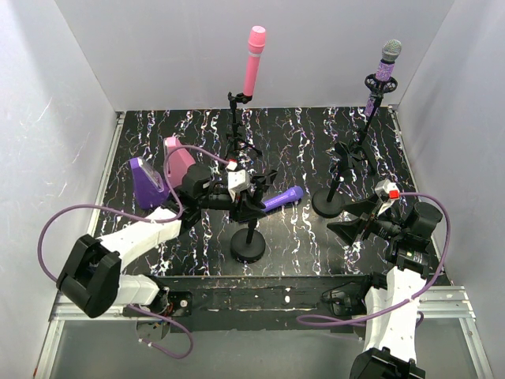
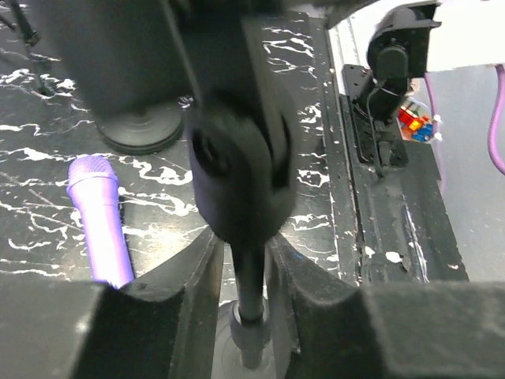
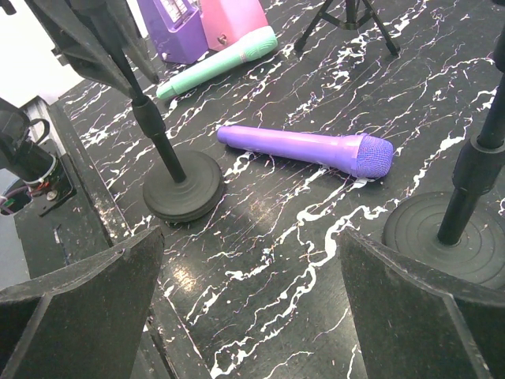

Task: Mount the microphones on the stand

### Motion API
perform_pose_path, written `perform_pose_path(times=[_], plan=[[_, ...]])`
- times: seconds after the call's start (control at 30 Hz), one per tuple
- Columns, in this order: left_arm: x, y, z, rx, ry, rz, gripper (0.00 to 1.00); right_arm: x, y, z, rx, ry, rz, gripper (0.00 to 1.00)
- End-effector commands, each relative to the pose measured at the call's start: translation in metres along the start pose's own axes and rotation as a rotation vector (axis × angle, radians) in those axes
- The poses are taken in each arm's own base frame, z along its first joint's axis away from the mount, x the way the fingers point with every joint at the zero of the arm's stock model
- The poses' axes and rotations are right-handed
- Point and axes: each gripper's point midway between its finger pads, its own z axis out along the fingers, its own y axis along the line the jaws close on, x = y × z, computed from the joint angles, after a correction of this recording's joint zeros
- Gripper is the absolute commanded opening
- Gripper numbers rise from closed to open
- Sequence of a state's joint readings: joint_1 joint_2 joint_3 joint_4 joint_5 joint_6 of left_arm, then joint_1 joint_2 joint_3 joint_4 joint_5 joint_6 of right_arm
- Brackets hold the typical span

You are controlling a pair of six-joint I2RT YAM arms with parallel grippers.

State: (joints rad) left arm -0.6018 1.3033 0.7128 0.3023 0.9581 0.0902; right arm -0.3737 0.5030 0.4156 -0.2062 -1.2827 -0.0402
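The pink microphone (image 1: 256,55) stands clipped on the back centre stand. The glittery purple microphone (image 1: 387,67) sits on the right stand (image 1: 326,204). The plain purple microphone (image 1: 282,198) lies flat on the table, also in the right wrist view (image 3: 308,148) and the left wrist view (image 2: 99,221). The mint green microphone (image 3: 217,67) lies flat by the wedge boxes; my left arm hides it from above. My left gripper (image 1: 251,207) is shut around the pole (image 2: 251,284) of the front stand (image 1: 249,246). My right gripper (image 1: 351,223) is open and empty, well above the table (image 3: 252,316).
A purple wedge box (image 1: 146,180) and a pink wedge box (image 1: 178,158) stand at the left. The back stand's tripod legs (image 3: 351,16) spread at centre back. White walls close in three sides. The table's near edge (image 1: 276,280) runs in front of the arm bases.
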Motion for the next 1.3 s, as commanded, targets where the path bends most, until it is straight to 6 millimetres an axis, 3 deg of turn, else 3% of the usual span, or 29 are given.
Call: perform_pose_path(times=[0.0, 0.1, 0.4, 0.5, 0.73, 0.77, 0.83, 1.03, 1.17, 1.27], plan=[[-0.004, 0.006, -0.012, -0.095, 0.015, 0.062, 0.35, -0.008, 0.000, -0.001, 0.001, -0.014, -0.052, 0.98], [-0.006, 0.000, -0.020, -0.120, 0.023, 0.076, 0.54, -0.009, 0.000, -0.001, 0.001, -0.015, -0.056, 0.98], [-0.026, -0.021, -0.052, -0.206, 0.031, 0.125, 0.75, -0.009, 0.002, -0.001, -0.005, -0.016, -0.056, 0.98], [-0.038, -0.034, -0.065, -0.231, 0.024, 0.148, 0.87, -0.009, 0.002, -0.001, -0.007, -0.016, -0.053, 0.98], [-0.066, -0.064, -0.091, -0.260, -0.001, 0.140, 0.89, -0.009, 0.002, -0.001, -0.008, -0.017, -0.058, 0.98], [-0.070, -0.065, -0.095, -0.281, -0.013, 0.125, 0.95, -0.009, 0.002, -0.001, -0.008, -0.017, -0.059, 0.98], [-0.078, -0.061, -0.103, -0.356, -0.043, 0.092, 0.98, -0.009, 0.003, -0.001, -0.010, -0.017, -0.060, 0.98], [-0.073, -0.015, -0.132, -0.725, -0.059, -0.194, 0.98, -0.010, 0.004, -0.001, -0.011, -0.019, -0.065, 0.98], [-0.082, -0.005, -0.141, -0.824, -0.155, -0.296, 0.98, -0.010, 0.004, -0.001, -0.014, -0.019, -0.065, 0.98], [-0.093, 0.007, -0.171, -1.001, -0.277, -0.342, 0.98, -0.010, 0.005, -0.001, -0.016, -0.020, -0.068, 0.98]])
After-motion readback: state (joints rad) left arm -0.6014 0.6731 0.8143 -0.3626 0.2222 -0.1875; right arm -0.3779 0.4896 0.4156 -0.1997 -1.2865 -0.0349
